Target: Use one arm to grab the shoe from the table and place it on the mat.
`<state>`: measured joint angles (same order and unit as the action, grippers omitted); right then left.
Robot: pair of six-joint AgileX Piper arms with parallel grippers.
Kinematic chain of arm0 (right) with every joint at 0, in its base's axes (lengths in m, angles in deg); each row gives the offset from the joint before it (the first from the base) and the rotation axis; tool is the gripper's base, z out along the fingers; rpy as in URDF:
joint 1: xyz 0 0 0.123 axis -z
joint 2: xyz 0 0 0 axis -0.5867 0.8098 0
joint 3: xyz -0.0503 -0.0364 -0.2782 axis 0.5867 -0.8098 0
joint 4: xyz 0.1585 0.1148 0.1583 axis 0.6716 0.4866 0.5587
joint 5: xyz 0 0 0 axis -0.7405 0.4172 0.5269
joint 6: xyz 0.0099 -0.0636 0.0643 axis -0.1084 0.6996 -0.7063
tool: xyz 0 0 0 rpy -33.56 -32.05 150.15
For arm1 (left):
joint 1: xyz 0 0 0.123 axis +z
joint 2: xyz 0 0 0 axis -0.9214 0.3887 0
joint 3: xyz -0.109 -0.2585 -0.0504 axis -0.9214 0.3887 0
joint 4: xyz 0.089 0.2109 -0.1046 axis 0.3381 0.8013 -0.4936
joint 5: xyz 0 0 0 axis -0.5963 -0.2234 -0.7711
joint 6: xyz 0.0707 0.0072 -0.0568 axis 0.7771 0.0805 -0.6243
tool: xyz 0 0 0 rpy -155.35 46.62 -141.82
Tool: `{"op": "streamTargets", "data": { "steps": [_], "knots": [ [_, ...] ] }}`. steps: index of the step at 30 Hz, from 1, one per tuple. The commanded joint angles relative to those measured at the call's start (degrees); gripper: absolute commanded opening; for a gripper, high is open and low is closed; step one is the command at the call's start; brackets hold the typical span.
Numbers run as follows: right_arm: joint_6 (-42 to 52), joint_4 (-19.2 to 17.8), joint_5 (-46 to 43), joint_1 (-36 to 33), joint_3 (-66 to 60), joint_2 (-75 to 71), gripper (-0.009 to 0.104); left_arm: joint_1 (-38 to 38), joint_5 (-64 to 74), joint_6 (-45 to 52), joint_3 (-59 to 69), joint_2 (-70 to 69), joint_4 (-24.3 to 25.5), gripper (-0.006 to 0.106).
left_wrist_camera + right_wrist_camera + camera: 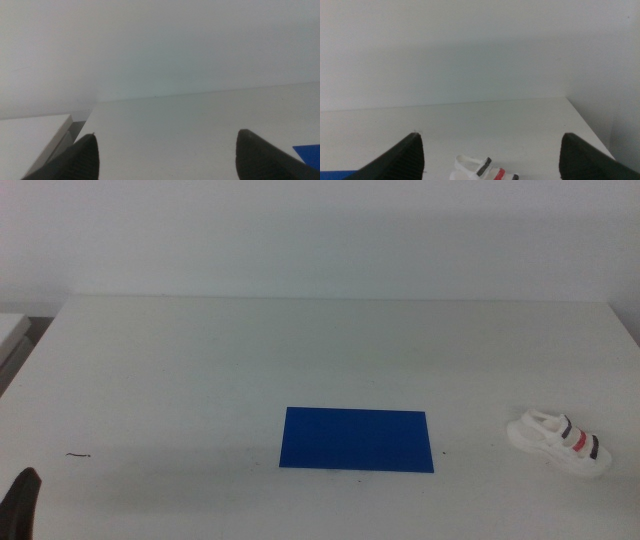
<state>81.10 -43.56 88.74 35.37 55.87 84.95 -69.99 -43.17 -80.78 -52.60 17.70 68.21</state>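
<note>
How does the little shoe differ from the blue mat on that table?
The shoe is white with one red strap between two dark ones; the mat is plain deep blue. The shoe is bulky, standing on a thick sole, while the mat lies thin and flat. The shoe sits near the table's right edge in the middle view; the mat lies near the centre front, clearly longer than the shoe. Both rest untouched on the white table, apart from each other.

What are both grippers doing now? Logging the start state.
Left gripper: open, holding nothing.
Right gripper: open, empty, shoe between its jaws' line of sight.
</note>
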Motion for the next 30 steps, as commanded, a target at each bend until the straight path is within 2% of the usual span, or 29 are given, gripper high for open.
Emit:
{"op": "streamTargets", "data": {
  "steps": [1,9,14,17,21,24,30],
  "knots": [
    [0.39,0.26,-0.37,-0.13,0.37,0.26,0.092,0.00,-0.74,-0.17,0.05,0.28,-0.23,0.094],
    [0.39,0.36,1.05,-0.13,0.37,0.26,0.092,0.00,-0.74,-0.17,0.05,0.28,-0.23,0.094],
    [0.51,2.60,6.33,-0.13,3.17,0.30,0.092,0.00,-0.74,-0.17,0.05,0.28,-0.23,0.094],
    [0.51,3.57,8.70,-0.13,7.55,5.86,0.092,0.00,-0.74,-0.17,0.05,0.28,-0.23,0.094],
    [-1.84,4.12,15.44,-0.13,16.28,16.18,0.092,0.00,-0.74,-0.17,0.05,0.28,-0.23,0.094],
    [-5.49,4.12,24.26,-0.13,23.53,24.26,0.092,0.00,-0.74,-0.17,0.05,0.28,-0.23,0.094],
    [13.24,5.18,44.17,-0.13,40.57,41.66,0.092,0.00,-0.74,-0.17,0.05,0.28,-0.23,0.094]
  ]
}}
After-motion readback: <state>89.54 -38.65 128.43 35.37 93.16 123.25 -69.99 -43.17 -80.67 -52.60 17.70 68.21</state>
